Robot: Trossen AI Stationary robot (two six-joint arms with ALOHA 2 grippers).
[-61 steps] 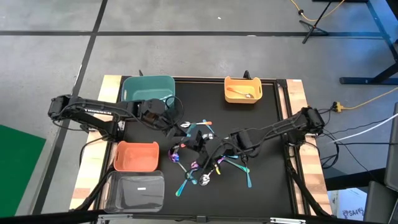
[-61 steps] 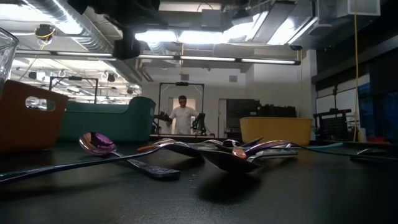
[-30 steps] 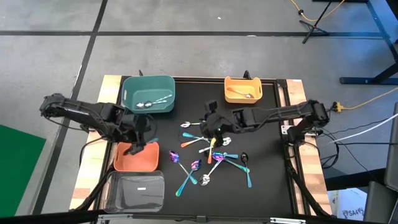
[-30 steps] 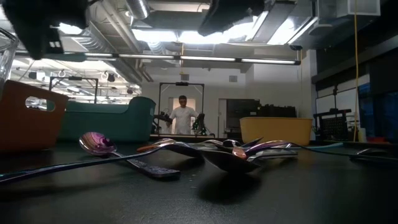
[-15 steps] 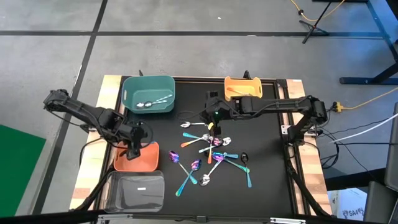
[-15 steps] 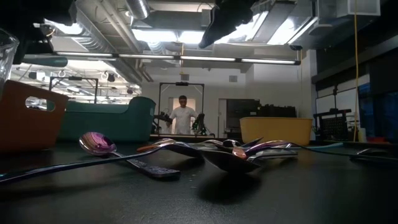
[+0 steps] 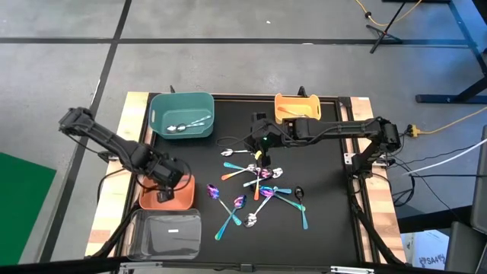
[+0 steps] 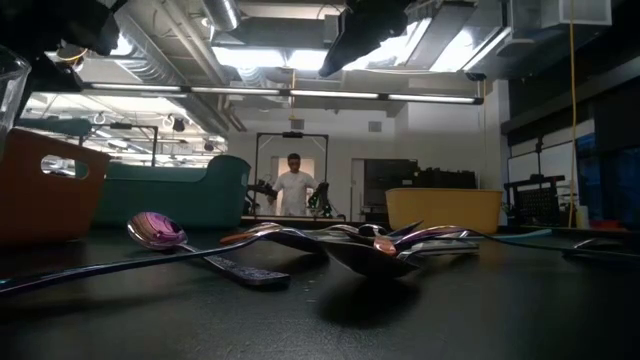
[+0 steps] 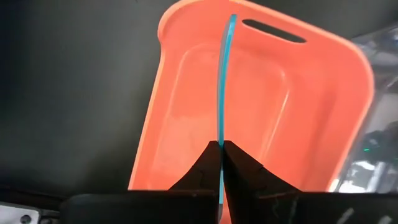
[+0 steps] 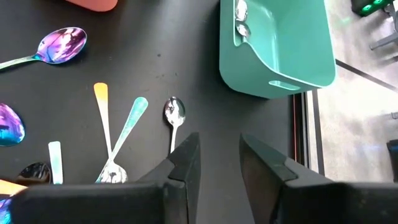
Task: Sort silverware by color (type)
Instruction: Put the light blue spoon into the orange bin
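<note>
Several spoons (image 7: 255,183) in purple-rainbow, teal, silver, black and copper lie loosely piled at the table's middle; the low view shows a purple one (image 8: 160,232) nearest. My left gripper (image 9: 221,144) hovers over the salmon bin (image 9: 186,93), shut on a teal-blue spoon (image 9: 222,81) seen edge-on; in the high view the gripper (image 7: 163,192) covers that bin's middle. My right gripper (image 10: 217,146) is open and empty, above the pile's far edge (image 7: 260,144). Silver spoons (image 10: 239,18) lie in the teal bin (image 10: 280,43). My left gripper pinches the teal-blue spoon between its two fingers at one end (image 9: 220,138); the fingers hide which end. It comes from above, pointing down. The spoon is lifted clear and sticks out past the fingertips, edge-on, over the salmon bin's floor.
The teal bin (image 7: 181,114) stands at the far left and a yellow bin (image 7: 297,109) holding a copper spoon at the far middle. The salmon bin (image 7: 144,199) and a clear bin (image 7: 166,232) stand near left. A person stands in the room beyond the table (image 8: 293,190).
My left gripper, carrying the teal spoon, has moved a long way, from the pile to over the salmon bin. My right gripper has drawn back from the pile toward the far edge and then held still. The spoons on the table have not moved.
</note>
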